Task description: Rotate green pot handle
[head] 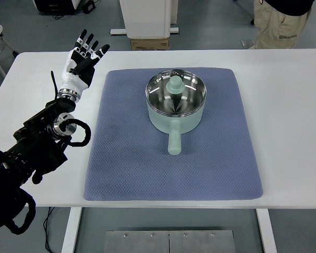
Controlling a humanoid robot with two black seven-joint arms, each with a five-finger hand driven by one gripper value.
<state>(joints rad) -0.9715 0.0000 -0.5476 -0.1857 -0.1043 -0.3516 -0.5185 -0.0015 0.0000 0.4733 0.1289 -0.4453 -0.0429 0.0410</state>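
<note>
A pale green pot (176, 101) with a shiny steel inside stands on the blue-grey mat (126, 153), toward its back middle. Its green handle (174, 140) points straight toward the table's near edge. A green knob sits on the pot's glass lid. My left hand (83, 57) hovers over the table's left part, well to the left of the pot, fingers spread and holding nothing. The black left arm runs down to the picture's lower left corner.
The white table (289, 105) extends around the mat on all sides. A person in beige trousers (276, 23) stands beyond the far right edge. A white cabinet and a cardboard box (149, 44) sit behind the table.
</note>
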